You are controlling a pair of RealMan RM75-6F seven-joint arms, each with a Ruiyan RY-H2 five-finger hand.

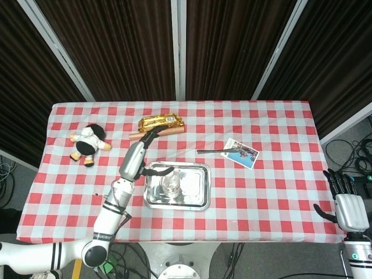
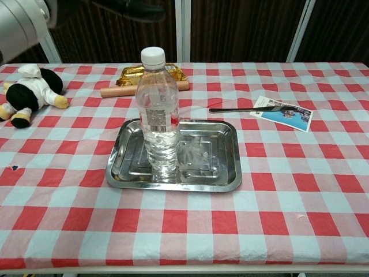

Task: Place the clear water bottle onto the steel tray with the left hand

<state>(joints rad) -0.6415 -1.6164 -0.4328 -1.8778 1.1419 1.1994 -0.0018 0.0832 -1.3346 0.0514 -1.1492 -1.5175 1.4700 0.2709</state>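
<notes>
The clear water bottle (image 2: 158,112) is glossy transparent plastic with a matt white cap. The steel tray (image 2: 222,176) is polished, mirror-bright metal. Checked cloth covers the worktop (image 2: 288,219); the toy (image 2: 29,92) looks plush.
</notes>
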